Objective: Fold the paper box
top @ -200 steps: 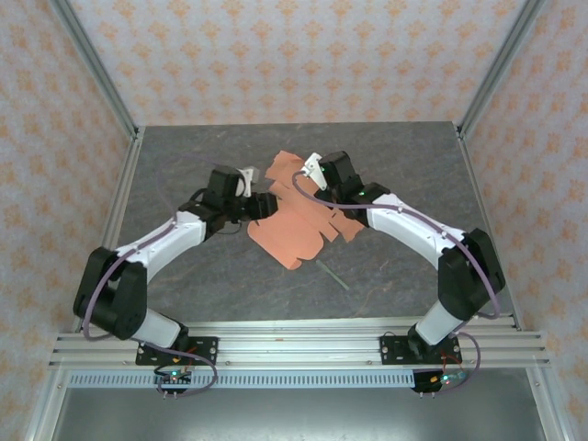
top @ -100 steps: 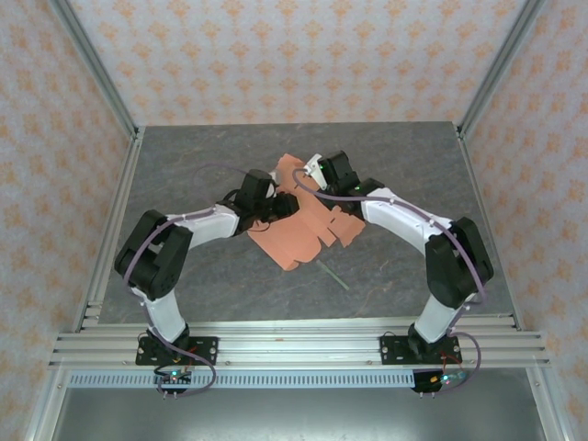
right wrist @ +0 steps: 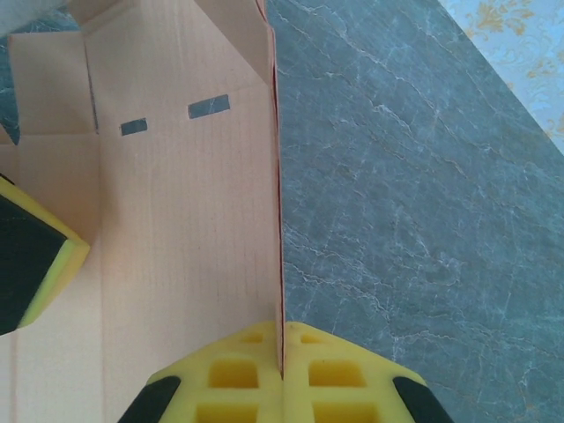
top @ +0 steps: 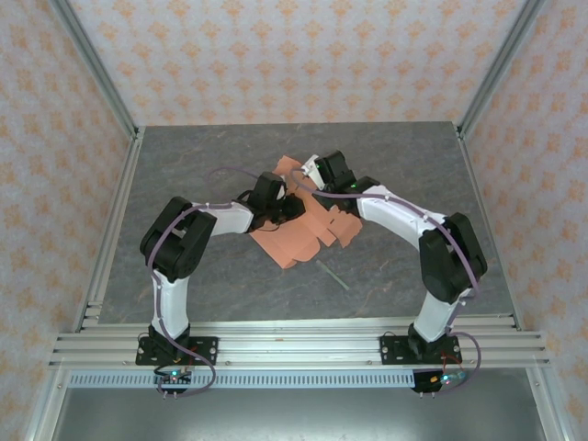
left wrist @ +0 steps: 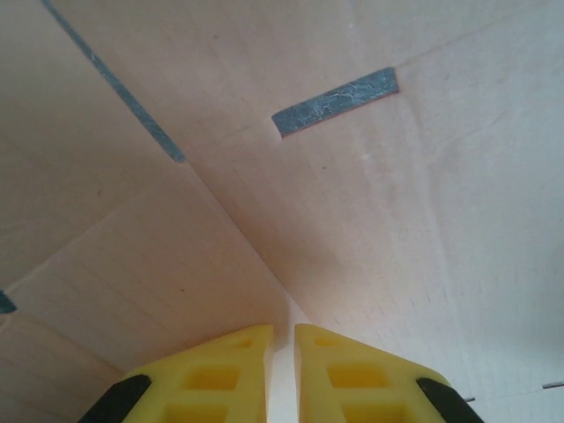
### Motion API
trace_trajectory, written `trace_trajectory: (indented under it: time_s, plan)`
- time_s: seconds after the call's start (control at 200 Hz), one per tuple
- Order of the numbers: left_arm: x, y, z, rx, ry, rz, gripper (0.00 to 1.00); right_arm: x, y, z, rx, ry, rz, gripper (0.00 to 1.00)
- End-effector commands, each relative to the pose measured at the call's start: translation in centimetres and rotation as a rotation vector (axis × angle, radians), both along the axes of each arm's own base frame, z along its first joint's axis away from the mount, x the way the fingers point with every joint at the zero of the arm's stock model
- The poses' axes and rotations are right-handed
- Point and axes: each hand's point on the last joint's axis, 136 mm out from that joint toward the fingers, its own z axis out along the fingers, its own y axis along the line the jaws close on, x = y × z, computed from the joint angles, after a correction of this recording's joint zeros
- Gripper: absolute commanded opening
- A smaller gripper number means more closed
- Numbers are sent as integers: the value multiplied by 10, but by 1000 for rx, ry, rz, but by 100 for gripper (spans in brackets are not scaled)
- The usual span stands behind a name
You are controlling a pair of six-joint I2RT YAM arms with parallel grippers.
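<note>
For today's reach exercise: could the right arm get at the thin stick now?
Probably not at once: the stick lies uncovered on the table, but the right gripper is shut on the paper box.

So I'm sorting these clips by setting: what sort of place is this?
Probably a lab robot cell, not a home: aluminium frame posts, patterned backdrop walls, and a mounting rail along the near edge of the table under the paper box.

Robot lab enclosure, aluminium frame rails, patterned wall panels, grey marbled tabletop
</note>
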Motion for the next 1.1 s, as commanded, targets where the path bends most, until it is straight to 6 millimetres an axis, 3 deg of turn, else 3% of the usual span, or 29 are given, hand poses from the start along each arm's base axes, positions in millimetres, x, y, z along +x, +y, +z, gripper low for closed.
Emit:
trace_trajectory:
  time_s: [0.0,0.255,0.786,0.986,1.096]
  plan:
    - [1,-1,-6,18,2,21,14,9,3,17,41,-22,-25,0]
    - [0,5,-26,13,23,82,10,4,12,17,85,5,-31,0]
    - [6,9,-35,-64,-9,231,10,-14,46,-1,13,33,-75,0]
    - [6,13,-38,-88,-20,267,13,-20,58,-6,37,59,-86,0]
    - [4,16,-35,-90,-29,271,18,-18,54,-9,10,44,-99,0]
